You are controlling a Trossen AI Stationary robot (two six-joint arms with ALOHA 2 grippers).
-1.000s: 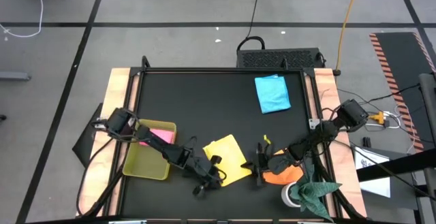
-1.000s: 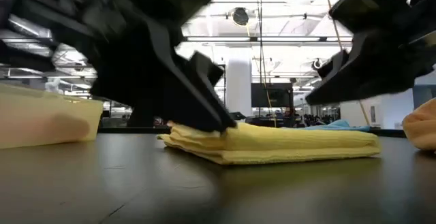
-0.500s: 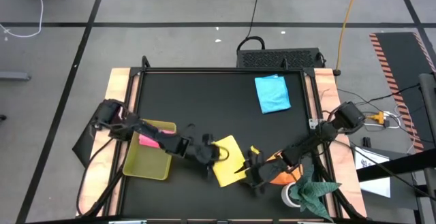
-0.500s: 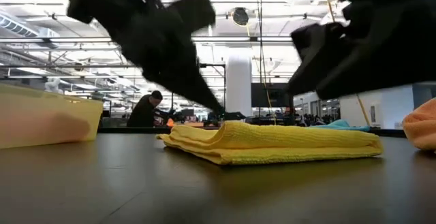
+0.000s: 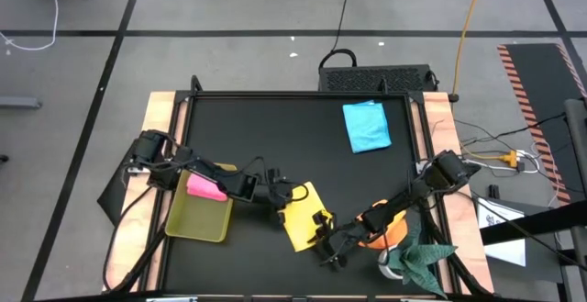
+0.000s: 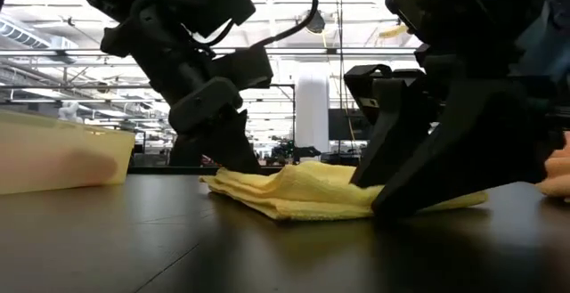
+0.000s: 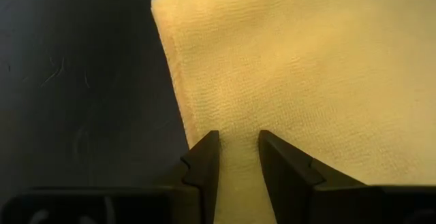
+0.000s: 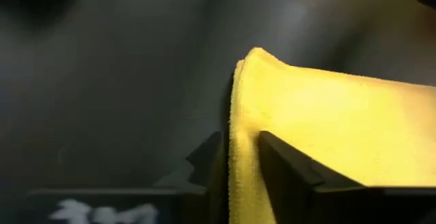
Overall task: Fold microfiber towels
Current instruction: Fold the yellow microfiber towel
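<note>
Yellow towel (image 5: 303,216) lies folded near the front centre of the surface (image 5: 293,146), long axis running roughly 11 to 5 o'clock. Left gripper (image 7: 235,157) is at its 10 o'clock corner, jaws open over the edge. Right gripper (image 8: 235,159) is at the 5 o'clock end, jaws open astride the edge. Both arms are equally near, at opposite ends. Judgement: the next fold turns on bringing one end over the other along that axis. Open room lies toward 12 o'clock; the tray (image 5: 197,219) crowds 9 o'clock, the orange towel (image 5: 381,236) 3 o'clock
</note>
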